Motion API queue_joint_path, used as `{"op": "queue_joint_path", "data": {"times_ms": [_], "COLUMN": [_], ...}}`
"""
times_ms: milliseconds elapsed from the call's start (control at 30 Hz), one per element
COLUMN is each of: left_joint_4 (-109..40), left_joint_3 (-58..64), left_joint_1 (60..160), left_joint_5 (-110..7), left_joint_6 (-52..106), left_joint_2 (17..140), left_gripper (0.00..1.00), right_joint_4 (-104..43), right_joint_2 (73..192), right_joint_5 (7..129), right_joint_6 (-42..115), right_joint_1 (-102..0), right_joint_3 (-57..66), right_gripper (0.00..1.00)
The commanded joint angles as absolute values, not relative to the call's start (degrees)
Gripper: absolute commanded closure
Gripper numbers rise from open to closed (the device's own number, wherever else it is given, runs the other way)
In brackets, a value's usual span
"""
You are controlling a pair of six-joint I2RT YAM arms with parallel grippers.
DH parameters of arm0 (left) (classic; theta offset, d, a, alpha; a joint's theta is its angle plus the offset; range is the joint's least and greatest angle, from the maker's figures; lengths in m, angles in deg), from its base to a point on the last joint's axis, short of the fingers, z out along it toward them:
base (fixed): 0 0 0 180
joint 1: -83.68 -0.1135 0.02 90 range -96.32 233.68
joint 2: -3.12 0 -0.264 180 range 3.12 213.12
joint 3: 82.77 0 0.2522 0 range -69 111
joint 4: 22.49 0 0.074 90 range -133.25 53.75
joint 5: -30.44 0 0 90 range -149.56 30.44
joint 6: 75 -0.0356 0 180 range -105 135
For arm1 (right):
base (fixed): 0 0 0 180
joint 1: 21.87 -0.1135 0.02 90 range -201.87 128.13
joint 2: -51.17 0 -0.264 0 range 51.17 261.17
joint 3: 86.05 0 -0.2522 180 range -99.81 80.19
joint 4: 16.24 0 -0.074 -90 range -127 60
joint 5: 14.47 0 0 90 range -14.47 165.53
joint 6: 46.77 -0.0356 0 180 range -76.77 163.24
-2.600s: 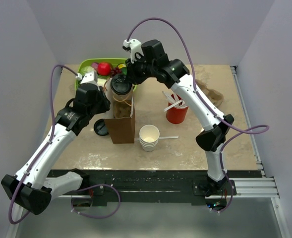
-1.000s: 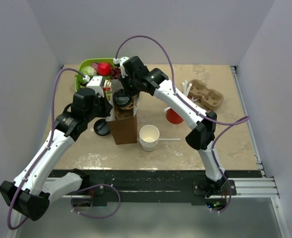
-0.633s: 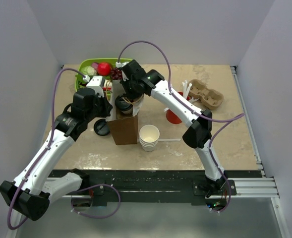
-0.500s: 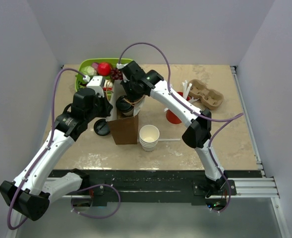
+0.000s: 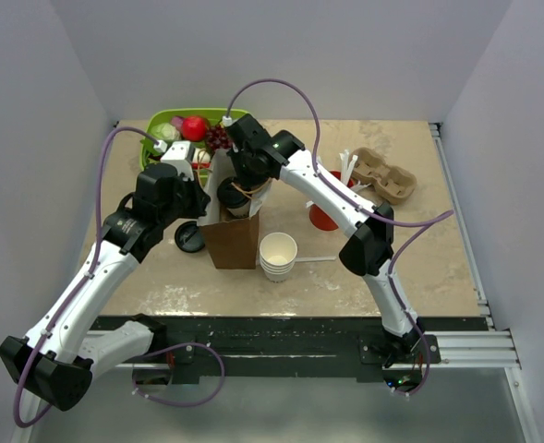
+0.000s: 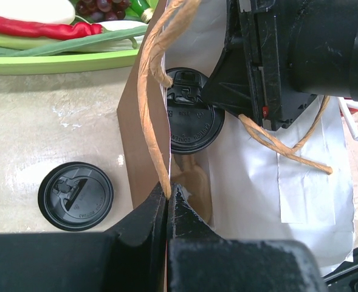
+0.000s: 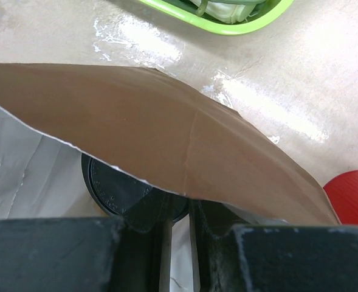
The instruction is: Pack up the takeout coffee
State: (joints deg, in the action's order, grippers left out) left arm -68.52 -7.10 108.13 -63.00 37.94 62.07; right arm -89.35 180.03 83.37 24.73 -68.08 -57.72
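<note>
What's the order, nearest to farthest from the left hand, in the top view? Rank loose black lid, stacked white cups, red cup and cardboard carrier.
The left hand pinches the paper bag.
1. loose black lid, close beside
2. stacked white cups, right of bag
3. red cup, farther right
4. cardboard carrier, far right

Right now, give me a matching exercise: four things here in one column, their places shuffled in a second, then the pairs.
1. takeout coffee cup with black plastic sip lid
2. loose round black plastic lid
3. stack of lidless white paper cups
4. brown moulded cardboard cup carrier

A. just right of the brown paper bag
B. far right, beyond the red cup
C. inside the bag
D. on the table, left of the bag

Pairs: 1-C, 2-D, 3-A, 4-B
</note>
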Motion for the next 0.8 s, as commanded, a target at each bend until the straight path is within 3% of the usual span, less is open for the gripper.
{"op": "queue_joint_path", "data": {"times_ms": [0, 167, 767], "left_joint_4": [-68.33, -68.59, -69.65], "left_joint_3": [-7.66, -7.39, -6.78], "left_joint_1": [108.03, 108.03, 107.94], "left_joint_5": [-63.69, -63.78, -64.22], "left_joint_6": [38.3, 38.12, 39.35], "left_joint_2": [62.35, 62.44, 63.85], "left_gripper": [1.0, 1.0, 1.0], "right_joint_4": [-89.5, -89.33, -84.06], "right_joint_2": [180.11, 179.94, 174.4], "right_joint_5": [86.08, 85.99, 88.8], "right_joint_6": [22.4, 22.14, 22.67], "right_joint_1": [-68.18, -68.1, -68.18], "right_joint_3": [-58.07, -58.07, -57.45], "right_gripper": [0.85, 0.67, 0.36]}}
